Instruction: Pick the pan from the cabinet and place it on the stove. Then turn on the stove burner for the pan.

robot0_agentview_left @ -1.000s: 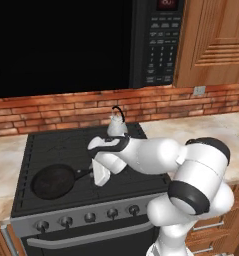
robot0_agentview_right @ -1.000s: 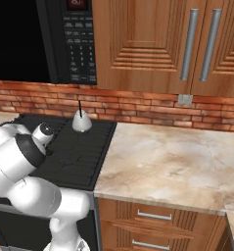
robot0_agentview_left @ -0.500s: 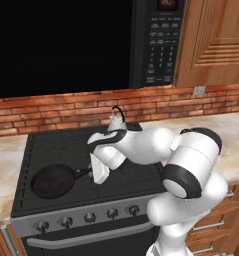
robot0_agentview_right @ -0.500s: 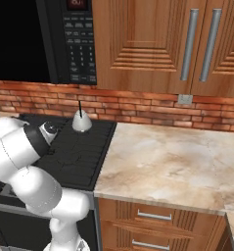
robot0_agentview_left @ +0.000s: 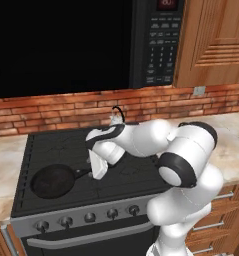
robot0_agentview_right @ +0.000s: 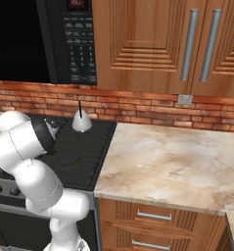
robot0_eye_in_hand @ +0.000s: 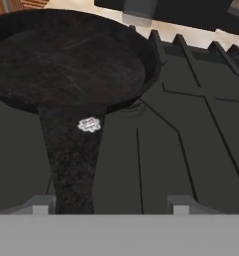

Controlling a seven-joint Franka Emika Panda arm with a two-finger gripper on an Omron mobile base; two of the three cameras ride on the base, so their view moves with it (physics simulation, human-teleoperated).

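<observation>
1. The pan [robot0_agentview_left: 52, 180] sits on the stove [robot0_agentview_left: 141, 175], front left, ready for its burner.
2. My gripper [robot0_eye_in_hand: 107, 204] is open around its handle, so I can pull away.

pan [robot0_agentview_left: 53, 180]: black, finely speckled inside
stove [robot0_agentview_left: 51, 145]: black top, grey knobs
kettle [robot0_agentview_right: 81, 122]: white, black handle
microwave [robot0_agentview_left: 66, 45]: black, pale keypad markings
wall [robot0_agentview_right: 138, 105]: red brick, dark joints
counter [robot0_agentview_right: 177, 162]: beige marbled
cabinet [robot0_agentview_right: 152, 44]: reddish-brown wood, grey handles
</observation>
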